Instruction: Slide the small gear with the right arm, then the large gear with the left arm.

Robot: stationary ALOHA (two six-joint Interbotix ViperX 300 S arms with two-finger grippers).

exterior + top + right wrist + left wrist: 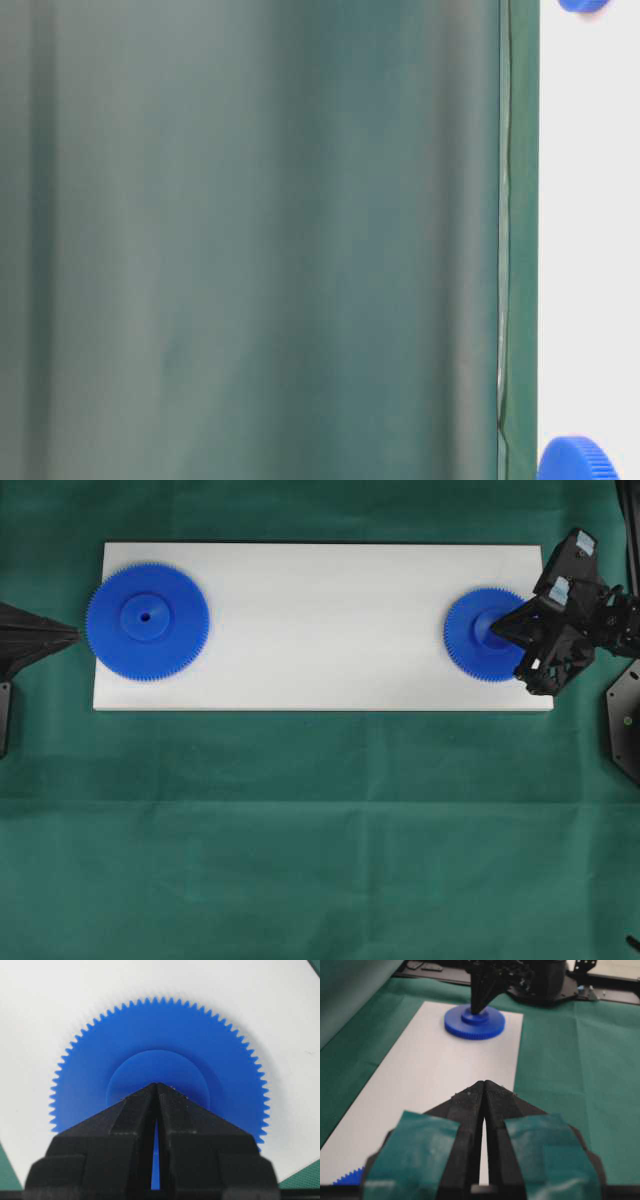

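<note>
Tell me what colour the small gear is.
Blue; the small gear shows best in the right wrist view.

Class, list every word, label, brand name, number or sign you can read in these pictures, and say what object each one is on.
None: no readable text appears on the small gear, the large gear, the white board, the green cloth, the right gripper or the left gripper.
</note>
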